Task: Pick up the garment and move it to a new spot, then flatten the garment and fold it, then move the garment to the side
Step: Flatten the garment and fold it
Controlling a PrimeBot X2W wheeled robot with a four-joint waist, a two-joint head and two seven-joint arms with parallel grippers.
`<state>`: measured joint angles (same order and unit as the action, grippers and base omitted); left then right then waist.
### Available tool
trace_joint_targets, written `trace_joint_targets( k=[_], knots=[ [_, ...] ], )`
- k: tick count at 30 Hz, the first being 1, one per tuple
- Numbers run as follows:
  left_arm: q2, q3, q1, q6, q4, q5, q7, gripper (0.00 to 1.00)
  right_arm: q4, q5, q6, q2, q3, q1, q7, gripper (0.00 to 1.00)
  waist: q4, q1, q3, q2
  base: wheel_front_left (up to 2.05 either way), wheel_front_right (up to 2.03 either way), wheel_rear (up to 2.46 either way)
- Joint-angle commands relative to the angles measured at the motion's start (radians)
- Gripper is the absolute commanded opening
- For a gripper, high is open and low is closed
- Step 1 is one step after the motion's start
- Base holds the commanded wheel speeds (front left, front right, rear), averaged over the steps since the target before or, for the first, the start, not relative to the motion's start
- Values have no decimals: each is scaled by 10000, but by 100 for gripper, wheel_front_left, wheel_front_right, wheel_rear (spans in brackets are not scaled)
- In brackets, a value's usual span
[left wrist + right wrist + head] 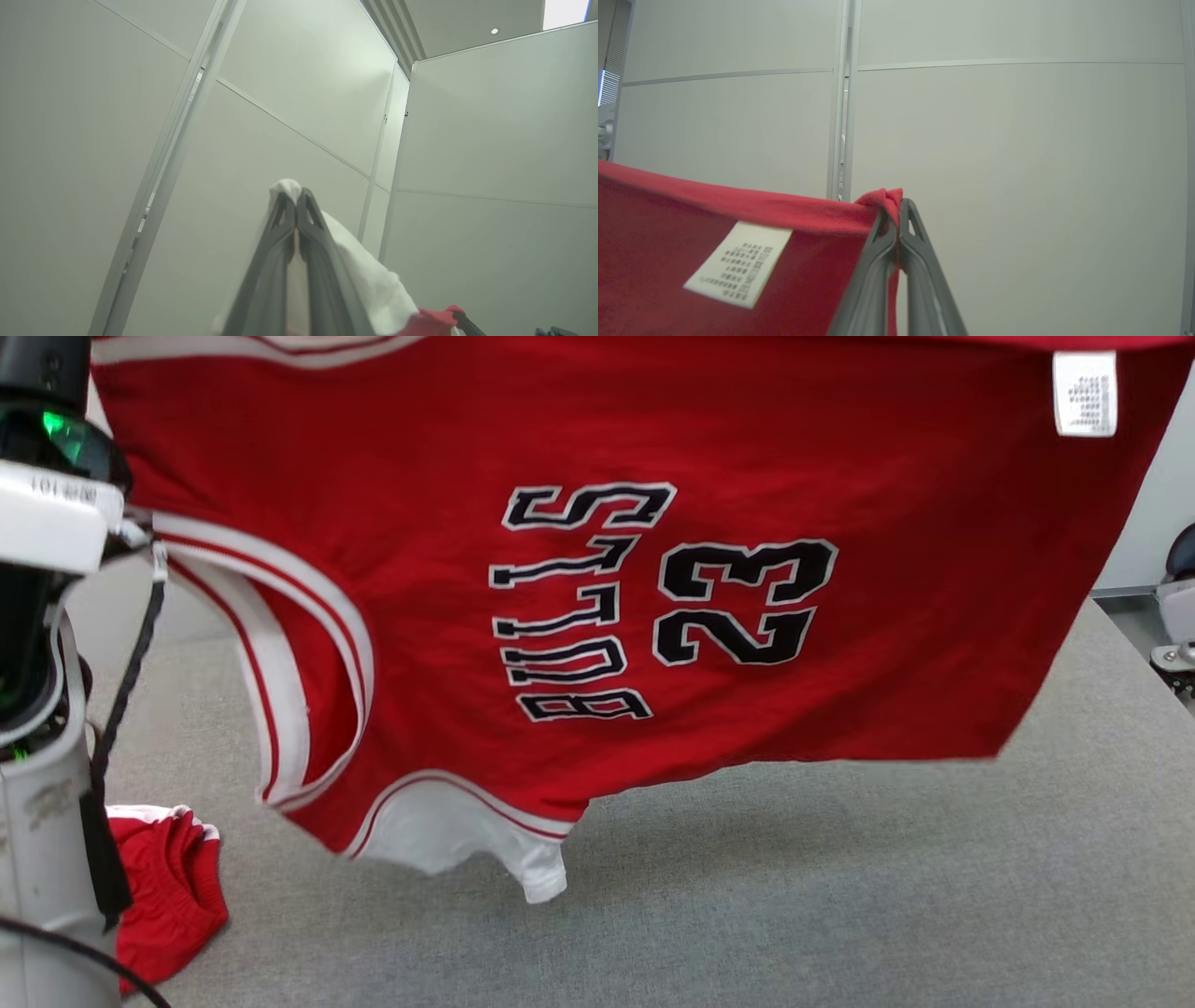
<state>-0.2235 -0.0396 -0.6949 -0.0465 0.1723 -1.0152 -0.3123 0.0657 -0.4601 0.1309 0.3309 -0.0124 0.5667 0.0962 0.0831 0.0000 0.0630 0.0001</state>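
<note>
While the red garment [597,616] hung spread in the air above the grey tabletop [840,905], both hands were clenched on its upper edge. The left hand [296,195], seen in the left wrist view, had its two dark fingers pressed together on a fold of the white trim [369,275], with a bit of red cloth showing lower down beside it. The right hand [899,207], in the right wrist view, pinched a bunched red corner. From there the cloth ran taut toward that view's left, carrying a white care label [738,263]. In the head view the garment faced the camera turned sideways, its black lettering and the number 23 running down the cloth, with the white-edged neck opening toward the left. A second red piece of clothing [168,896] lay crumpled on the tabletop at the lower left, beside the pale left arm [42,859]. Pale wall panels [1017,140] stood beyond both hands.
</note>
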Motion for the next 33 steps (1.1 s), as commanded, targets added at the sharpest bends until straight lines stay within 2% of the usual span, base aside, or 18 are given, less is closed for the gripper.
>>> trace_joint_targets(
  k=[1, 7, 11, 15, 18, 20, 24, 27, 33],
  knots=[
    [-79, -5, -238, 53, -205, -100, -105, 0, -24, 37, -3, 44, -19, 95, 81, 0, -4, 0, -20, -1, 0, 0, 0],
    [-286, 455, -923, 81, -1486, -123, -854, 0, -838, 143, -3, -74, 147, 541, 297, 0, 74, 0, -344, -1, 0, 0, 0],
    [-440, 857, -1502, -79, -2607, 250, -974, 0, -2068, 153, -3, -339, 555, 1223, 398, 0, 145, 0, -794, -1, 0, 0, 0],
    [-567, 1236, -2672, -309, -3773, 869, -649, 0, -3731, -78, -3, -801, 793, 2532, 745, 0, 171, 0, -1788, -1, 0, 0, 0],
    [-449, 1606, -3798, -596, -4740, 1040, -384, 0, -4993, -224, -3, -1129, 902, 3852, 933, 0, 91, 0, -2753, -1, 0, 0, 0],
    [-633, 1818, -4715, -711, -5442, 1412, -51, 0, -5773, -137, -3, -1266, 884, 4836, 854, 0, 28, 0, -3481, -1, 0, 0, 0],
    [-923, 2329, -6524, -836, -6909, 2159, 1130, 0, -7275, 481, -1, -1577, 1006, 6883, 50, 0, 76, 0, -4817, -1, 0, 0, 0],
    [-1069, 2725, -7797, -847, -7696, 2479, 2344, 0, -8332, 962, -3, -1814, 913, 8241, -1010, 0, 206, 0, -5539, -1, 0, 0, 0],
    [-1576, 4145, -9536, -853, -7798, 1686, 4212, 0, -10030, 1988, -3, -1980, 753, 10235, -3100, 0, 346, 0, -6603, -1, 0, 0, 0]
  ],
)
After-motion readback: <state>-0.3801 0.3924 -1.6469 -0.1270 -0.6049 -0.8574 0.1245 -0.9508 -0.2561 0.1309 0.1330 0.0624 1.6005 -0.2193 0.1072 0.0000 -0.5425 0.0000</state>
